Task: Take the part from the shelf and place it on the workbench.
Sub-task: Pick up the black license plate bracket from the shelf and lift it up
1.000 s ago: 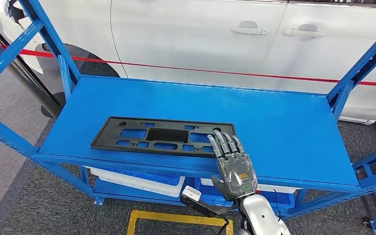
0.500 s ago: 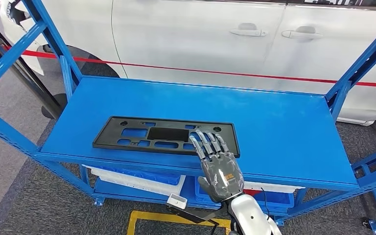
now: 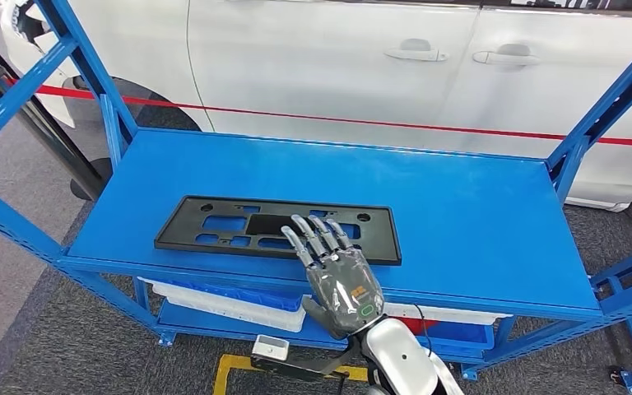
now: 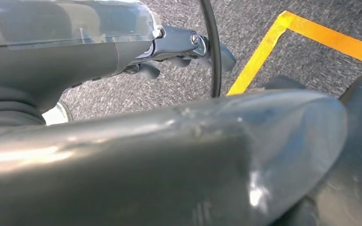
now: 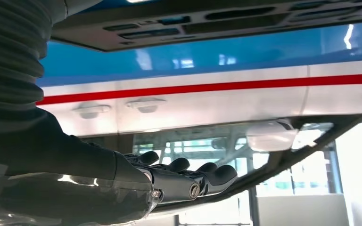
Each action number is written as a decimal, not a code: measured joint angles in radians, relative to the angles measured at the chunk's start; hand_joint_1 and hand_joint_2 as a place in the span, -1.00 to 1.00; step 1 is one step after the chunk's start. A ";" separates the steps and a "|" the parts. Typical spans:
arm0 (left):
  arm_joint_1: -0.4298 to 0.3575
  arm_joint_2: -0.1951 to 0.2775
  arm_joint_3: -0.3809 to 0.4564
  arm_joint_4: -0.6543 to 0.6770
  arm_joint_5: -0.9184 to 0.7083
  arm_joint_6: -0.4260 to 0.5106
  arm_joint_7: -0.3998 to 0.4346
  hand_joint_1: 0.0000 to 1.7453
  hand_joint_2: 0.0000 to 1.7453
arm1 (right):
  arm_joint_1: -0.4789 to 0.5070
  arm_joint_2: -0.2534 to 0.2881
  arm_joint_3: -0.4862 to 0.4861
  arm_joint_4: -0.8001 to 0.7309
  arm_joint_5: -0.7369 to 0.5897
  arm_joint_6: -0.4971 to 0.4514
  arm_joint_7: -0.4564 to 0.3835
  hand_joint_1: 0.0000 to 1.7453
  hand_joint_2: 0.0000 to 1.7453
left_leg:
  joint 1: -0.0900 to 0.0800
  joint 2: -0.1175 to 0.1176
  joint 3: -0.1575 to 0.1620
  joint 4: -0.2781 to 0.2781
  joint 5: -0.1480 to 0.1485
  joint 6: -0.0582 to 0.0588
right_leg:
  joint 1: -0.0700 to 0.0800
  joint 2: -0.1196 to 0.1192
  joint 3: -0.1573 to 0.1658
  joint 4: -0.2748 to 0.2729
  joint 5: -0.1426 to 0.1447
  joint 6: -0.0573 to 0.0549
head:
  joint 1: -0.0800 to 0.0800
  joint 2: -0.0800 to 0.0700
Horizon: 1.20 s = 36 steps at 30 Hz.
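Matt black plastic part (image 3: 276,230); glossy blue painted metal shelf (image 3: 477,206). Right hand (image 3: 337,276) in dull grey plastic, arm cover polished silver. Floor (image 3: 49,362) rough grey carpet; white car (image 3: 337,58) glossy.

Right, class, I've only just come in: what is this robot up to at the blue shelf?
The robot's right hand reaches over the near edge of the blue shelf, fingers stretched flat above the flat black part lying on it. The part is not gripped or lifted yet. A white car is parked behind the shelf. The left hand hangs low over grey floor, holding nothing.
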 joint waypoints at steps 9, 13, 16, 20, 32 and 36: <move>-0.031 0.026 -0.024 0.071 0.000 0.030 -0.006 -1.00 -1.00 | -0.150 0.008 0.125 0.066 -0.017 0.028 0.067 -1.00 1.00 | 0.000 0.000 0.000 0.000 0.000 0.000 | 0.000 0.000 0.001 0.000 0.000 0.000 | 0.000 0.000; -0.048 0.041 -0.024 0.108 0.000 0.049 -0.020 -1.00 -1.00 | -0.210 0.024 0.142 0.113 -0.002 0.048 0.089 -1.00 1.00 | 0.000 0.000 0.000 0.000 0.001 0.001 | 0.000 0.000 0.001 0.000 0.000 0.000 | 0.000 0.000; -0.054 0.048 -0.024 0.124 0.000 0.059 -0.029 -1.00 -1.00 | -0.238 0.026 0.143 0.140 0.003 0.058 0.102 -1.00 1.00 | 0.000 0.000 0.000 0.000 0.001 0.001 | 0.000 0.000 0.001 0.000 0.000 0.000 | 0.000 0.000; -0.056 0.052 -0.020 0.129 0.000 0.061 -0.039 -1.00 -1.00 | -0.247 0.026 0.141 0.161 -0.002 0.069 0.112 -1.00 1.00 | 0.000 0.000 0.000 0.000 0.001 0.001 | 0.000 0.000 0.001 0.000 0.000 0.000 | 0.000 0.000; -0.066 0.062 0.010 0.141 0.000 0.083 -0.089 -1.00 -1.00 | -0.239 0.010 0.070 0.250 0.051 0.118 0.139 -1.00 1.00 | 0.000 0.000 0.001 0.000 0.001 0.001 | 0.000 -0.001 0.001 0.000 0.000 0.000 | 0.000 0.000; -0.066 0.065 0.020 0.142 0.000 0.086 -0.091 -1.00 -1.00 | -0.213 0.002 -0.002 0.271 0.054 0.124 0.141 -1.00 1.00 | 0.000 0.000 0.001 0.000 0.001 0.001 | 0.000 -0.001 0.001 0.000 0.000 0.000 | 0.000 0.000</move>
